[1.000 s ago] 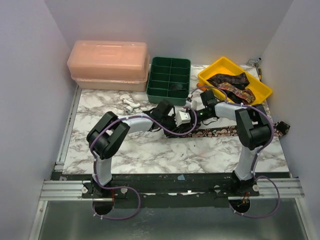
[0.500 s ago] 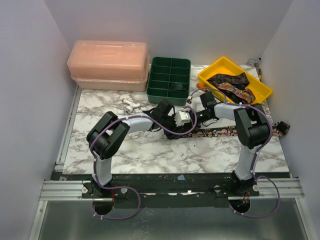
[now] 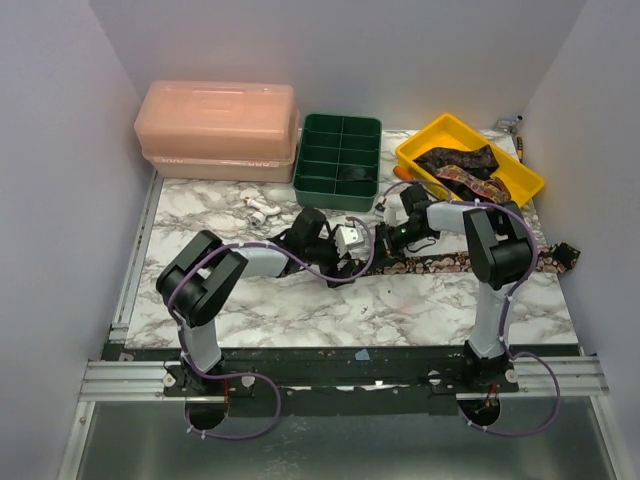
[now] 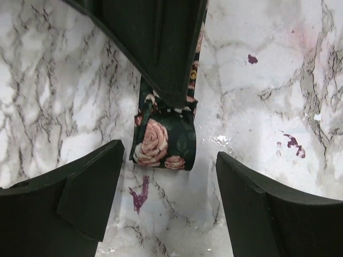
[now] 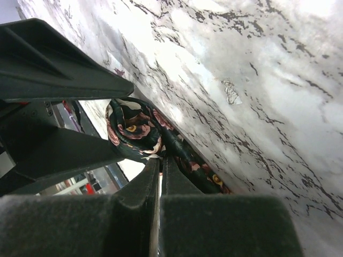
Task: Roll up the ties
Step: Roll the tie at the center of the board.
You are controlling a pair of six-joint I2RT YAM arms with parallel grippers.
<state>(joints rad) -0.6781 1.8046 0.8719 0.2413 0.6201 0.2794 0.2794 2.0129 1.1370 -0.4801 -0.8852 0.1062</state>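
Tie (image 4: 163,144), mid-desk, roll started at end; pinched by closed right gripper (image 5: 159,163). Left gripper (image 4: 167,160) wide open, empty, astride roll. Next, likely: roll to be turned onward.

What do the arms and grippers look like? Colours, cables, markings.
Left arm and right arm match: light grey links, bulky black joint housings, a purple cable looped along each. Left gripper and right gripper have plain matte-black wedge-shaped fingers. No markings visible.
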